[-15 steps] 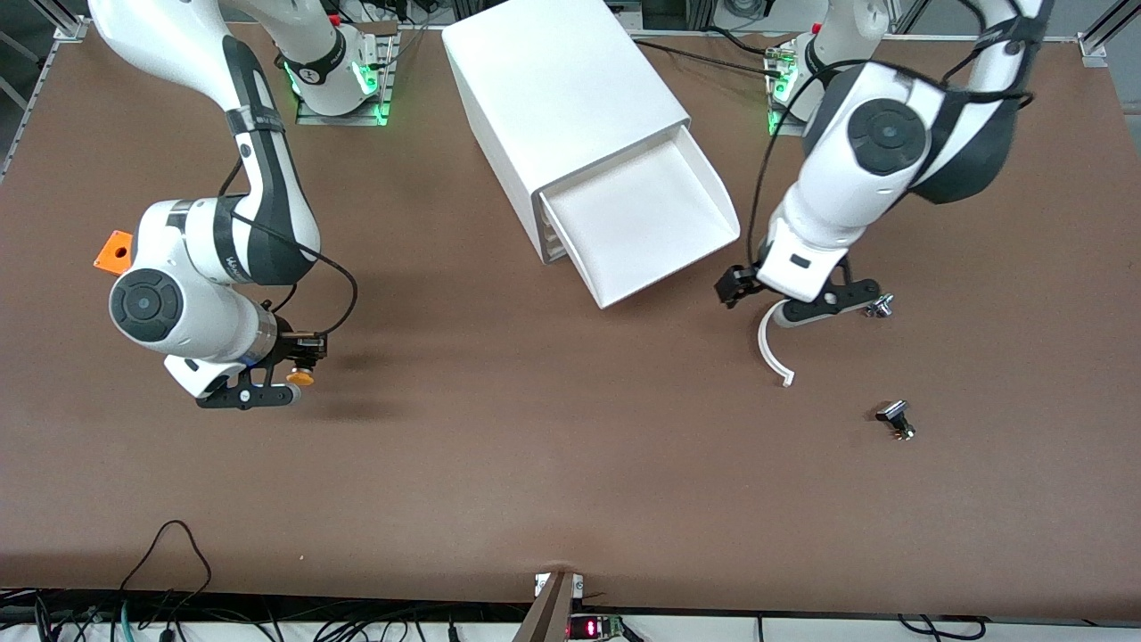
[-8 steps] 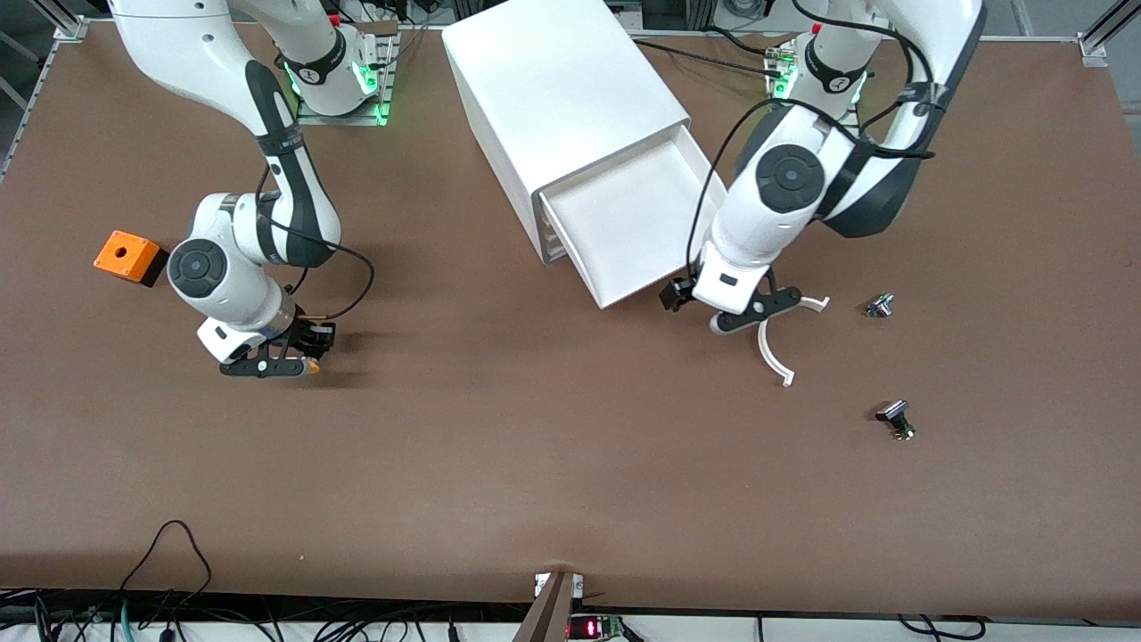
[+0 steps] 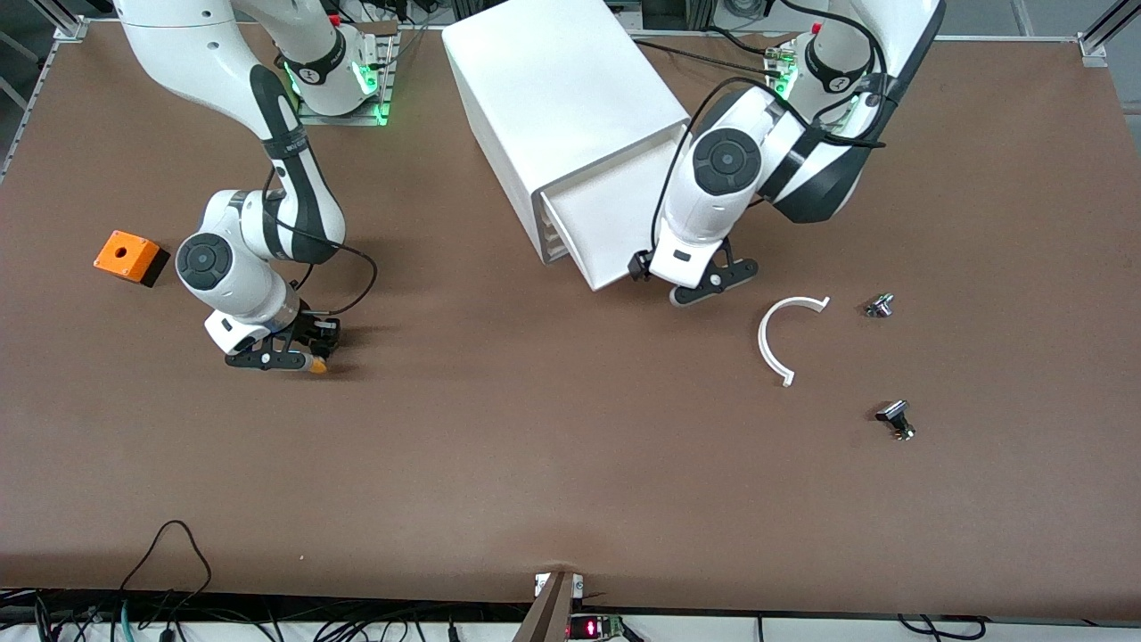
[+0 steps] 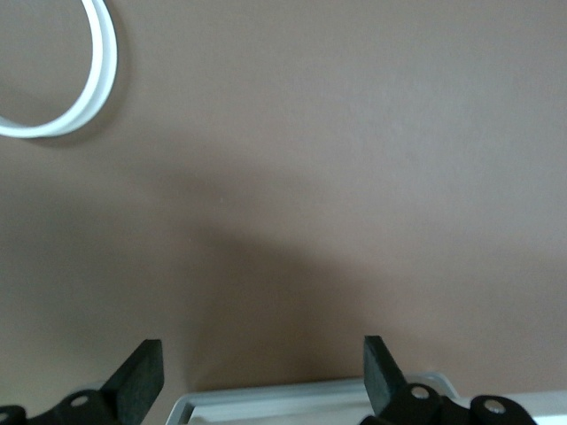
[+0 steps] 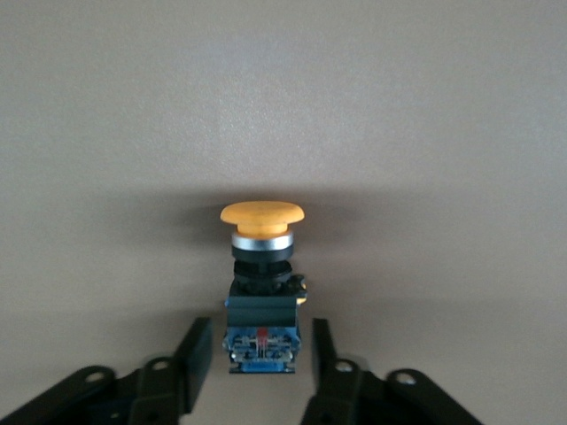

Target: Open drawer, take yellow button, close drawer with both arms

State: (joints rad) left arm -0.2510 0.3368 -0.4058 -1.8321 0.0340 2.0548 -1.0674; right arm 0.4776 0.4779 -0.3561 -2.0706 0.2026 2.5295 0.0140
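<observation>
The drawer (image 3: 624, 214) stands pulled out of the top of the white cabinet (image 3: 553, 89), and its tray looks empty. The button (image 3: 316, 364), with an orange cap and a black and blue body, lies on the table toward the right arm's end. My right gripper (image 3: 299, 358) is low over it. In the right wrist view the button (image 5: 261, 266) lies between the fingers of my right gripper (image 5: 260, 332) with a small gap on each side. My left gripper (image 3: 713, 281) is open at the drawer's front corner. In the left wrist view the drawer's rim (image 4: 310, 398) lies between the fingers of my left gripper (image 4: 261, 350).
An orange-and-black box with a hole (image 3: 130, 257) sits beside the right arm. A white curved strip (image 3: 774, 343) lies toward the left arm's end and also shows in the left wrist view (image 4: 89, 88). Two small dark parts (image 3: 879, 306) (image 3: 896, 419) lie near it.
My right gripper came down with the button, set it on the table and opened. My left gripper moved from over the white strip to the drawer's front corner.
</observation>
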